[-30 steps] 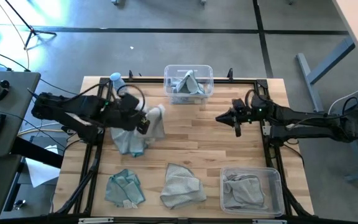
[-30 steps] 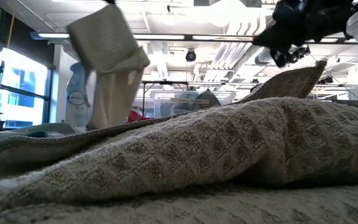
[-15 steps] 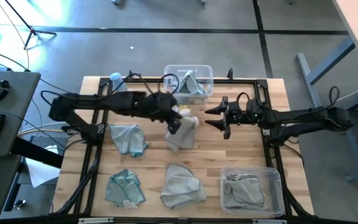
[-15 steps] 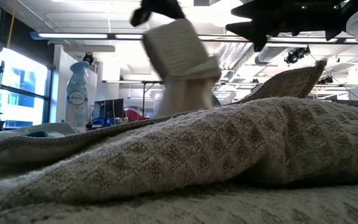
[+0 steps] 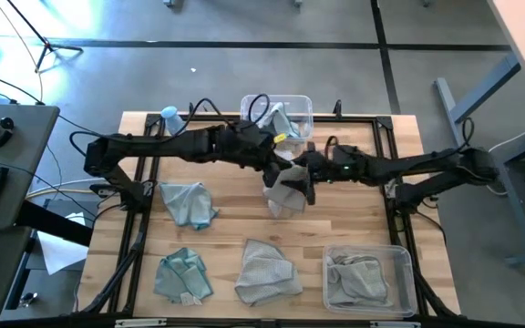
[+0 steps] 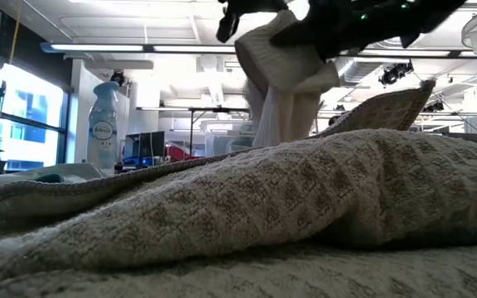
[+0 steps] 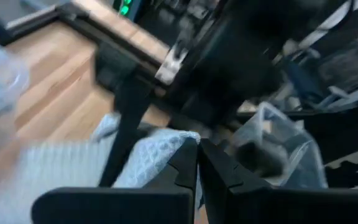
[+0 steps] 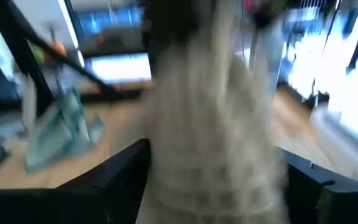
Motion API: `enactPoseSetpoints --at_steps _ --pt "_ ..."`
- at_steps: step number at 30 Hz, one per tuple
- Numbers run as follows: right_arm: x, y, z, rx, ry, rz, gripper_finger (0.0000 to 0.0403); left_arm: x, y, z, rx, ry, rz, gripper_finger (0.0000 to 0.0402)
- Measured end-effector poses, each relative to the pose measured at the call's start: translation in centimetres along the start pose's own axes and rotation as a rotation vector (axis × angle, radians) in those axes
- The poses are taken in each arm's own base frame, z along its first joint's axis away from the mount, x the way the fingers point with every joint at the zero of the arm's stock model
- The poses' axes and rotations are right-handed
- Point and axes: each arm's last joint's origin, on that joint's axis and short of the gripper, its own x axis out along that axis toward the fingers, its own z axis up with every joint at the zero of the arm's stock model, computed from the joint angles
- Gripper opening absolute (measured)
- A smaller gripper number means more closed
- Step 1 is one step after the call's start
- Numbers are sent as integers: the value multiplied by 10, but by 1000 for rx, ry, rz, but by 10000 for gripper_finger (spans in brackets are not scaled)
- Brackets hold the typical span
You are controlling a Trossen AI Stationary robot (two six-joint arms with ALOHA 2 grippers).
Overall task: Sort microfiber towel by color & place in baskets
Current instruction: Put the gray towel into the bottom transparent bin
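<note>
Two grippers meet over the middle of the wooden table, just in front of the far basket. The left gripper is clamped on the top of a pale grey towel, which hangs down from it above the boards; in the left wrist view its two dark fingers are pressed together with the cloth pinched beside them. The right gripper has its jaws spread wide on either side of that hanging towel; in the right wrist view the cloth fills the gap between its dark fingers, and whether they touch it I cannot tell.

Inside the far basket sits a blue-teal towel. Nearer the left arm from that basket lies a second teal towel; a third teal one and a grey one lie along the near edge. The near basket, at the near right corner, holds a grey towel. An air-freshener bottle stands left of the far basket.
</note>
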Motion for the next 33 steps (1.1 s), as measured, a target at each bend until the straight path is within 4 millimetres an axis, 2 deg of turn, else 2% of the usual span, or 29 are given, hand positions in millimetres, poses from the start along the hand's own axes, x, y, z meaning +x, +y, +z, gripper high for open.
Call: enactPoseSetpoints --at_steps 3,6,8,12,13,19,24,27,33 --pt "12 -1 -1 6 107 -6 266 -6 -1 7 9 -42 -24 0" --pt "19 -1 3 8 148 -7 227 -14 -3 11 27 -68 -25 0" --pt "21 -1 7 4 152 -7 172 -19 -4 13 41 -87 -8 0" --pt "20 -3 13 0 173 -10 32 -26 -6 15 82 -103 -10 0" --pt "20 -3 14 -9 185 -6 19 -26 -6 15 88 -102 -10 1" --pt "19 -2 21 -2 192 6 42 -26 -7 15 105 -107 -10 15" --pt "17 -2 21 3 269 4 13 -26 -8 12 114 -77 -1 57" --pt "14 -2 21 6 341 1 8 -26 -6 8 138 -34 19 86" --pt "-7 8 46 -7 409 -79 6 -34 4 -3 215 112 101 114"
